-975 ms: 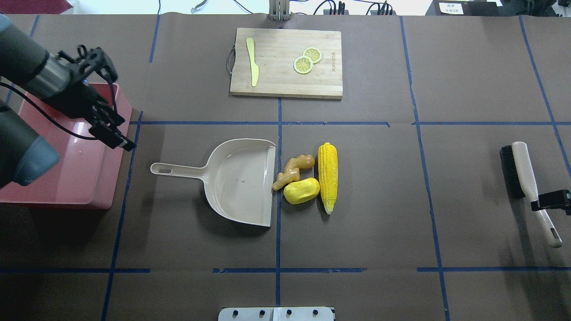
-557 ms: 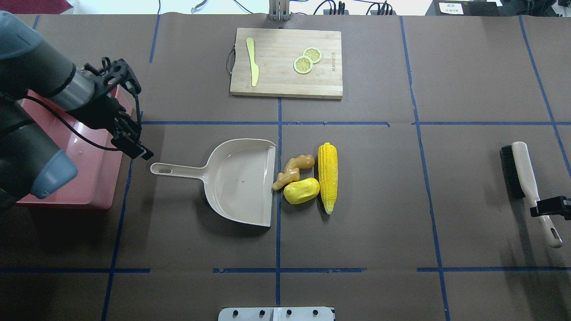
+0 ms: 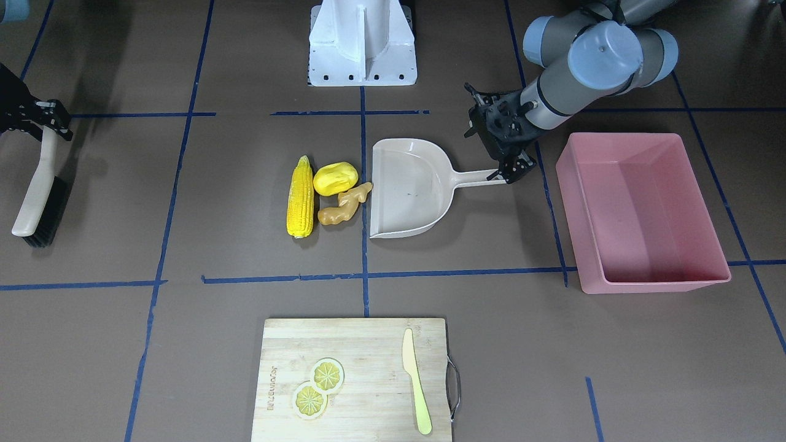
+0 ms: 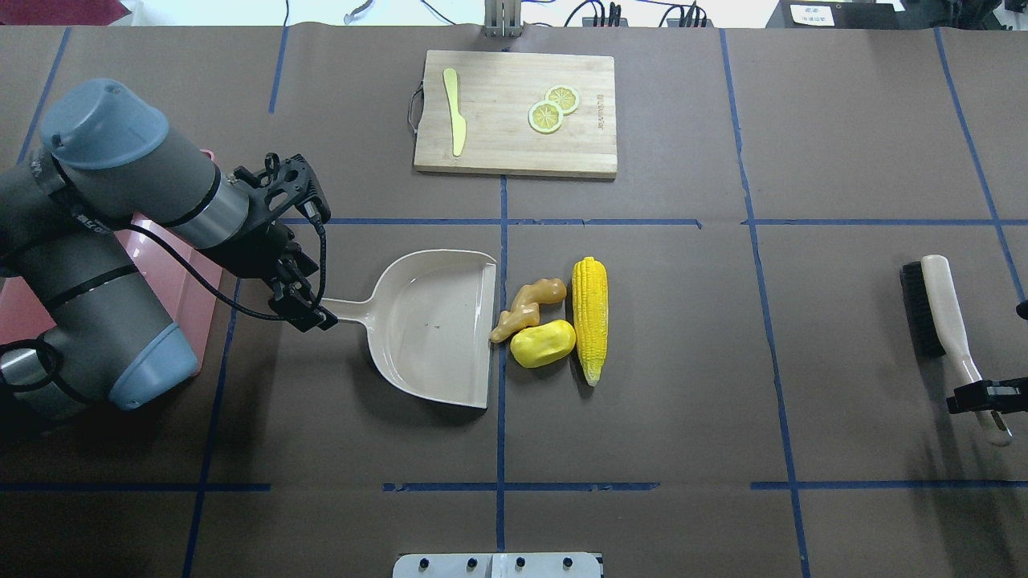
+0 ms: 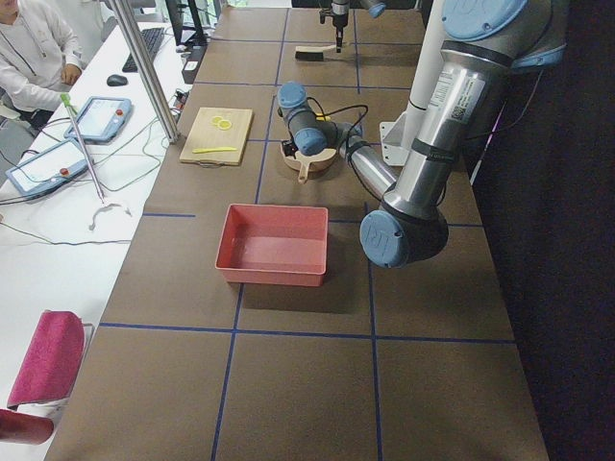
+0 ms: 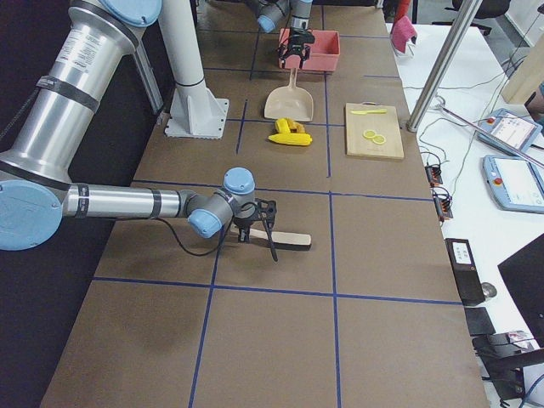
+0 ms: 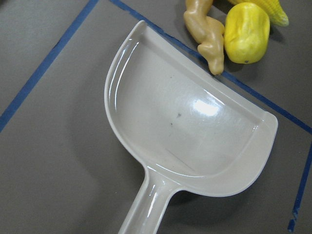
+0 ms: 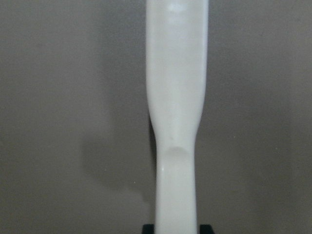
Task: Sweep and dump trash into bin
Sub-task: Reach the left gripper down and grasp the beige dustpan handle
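Left jaws: the left gripper (image 4: 315, 316) is over the far end of the dustpan handle (image 4: 351, 307). Whether the fingers are clamped on it or open cannot be told, and the fingers are not shown in the left wrist view.
Right jaws: the right gripper (image 4: 981, 396) is placed across the lower handle of the brush (image 4: 941, 302), with the handle running between the fingers. It cannot be told whether the handle is pinched or merely bracketed.
Dustpan: the beige dustpan (image 4: 426, 321) is laid flat on the table (image 4: 803, 337), its open lip turned toward the toy foods and its handle pointed toward the left arm.
Brush: it is laid flat near the table's right end, with the black bristles on the side facing the trash.
Trash: the ginger root (image 4: 528, 305) is found with one end right at the dustpan's lip. The yellow lump (image 4: 544, 343) is set against it. The corn cob (image 4: 590, 317) is laid just beyond both, parallel to the lip. All three are on the table, outside the pan.
Bin: the pink bin (image 3: 642, 215) is stood upright at the table's left end, past the dustpan handle and well apart from the trash.
Farther off: a cutting board (image 4: 514, 148) is seen across the table from the robot, with a knife (image 4: 455, 112) and two lemon slices (image 4: 546, 117) on it.
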You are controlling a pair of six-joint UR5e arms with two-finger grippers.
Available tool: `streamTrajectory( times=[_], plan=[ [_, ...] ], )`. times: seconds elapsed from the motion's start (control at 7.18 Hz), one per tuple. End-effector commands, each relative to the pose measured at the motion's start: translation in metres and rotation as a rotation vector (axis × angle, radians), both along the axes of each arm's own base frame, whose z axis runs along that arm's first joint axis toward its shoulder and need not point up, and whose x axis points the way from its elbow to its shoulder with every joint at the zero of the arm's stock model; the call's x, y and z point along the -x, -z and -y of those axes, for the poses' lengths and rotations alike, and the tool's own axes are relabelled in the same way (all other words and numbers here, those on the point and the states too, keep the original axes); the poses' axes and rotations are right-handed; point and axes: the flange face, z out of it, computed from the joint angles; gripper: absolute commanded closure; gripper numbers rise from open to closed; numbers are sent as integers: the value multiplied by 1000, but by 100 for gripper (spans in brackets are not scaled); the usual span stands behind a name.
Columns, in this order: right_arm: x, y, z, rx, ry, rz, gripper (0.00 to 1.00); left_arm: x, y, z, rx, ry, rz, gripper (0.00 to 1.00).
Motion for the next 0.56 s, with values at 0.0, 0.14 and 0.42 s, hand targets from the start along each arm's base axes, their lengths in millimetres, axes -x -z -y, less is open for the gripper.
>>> streamTrajectory(
  times=[0.0, 0.14, 0.42],
  plan=[
    [2, 13, 1, -30, -3, 9, 97, -24, 4, -21, -181, 12, 48, 2],
    [4, 22, 3, -44, -2, 22, 100, -32, -1, -22, -300, 0, 88, 1],
    [17, 46, 8, -73, 6, 59, 100, -38, -14, -20, -357, -58, 160, 1]
  ],
)
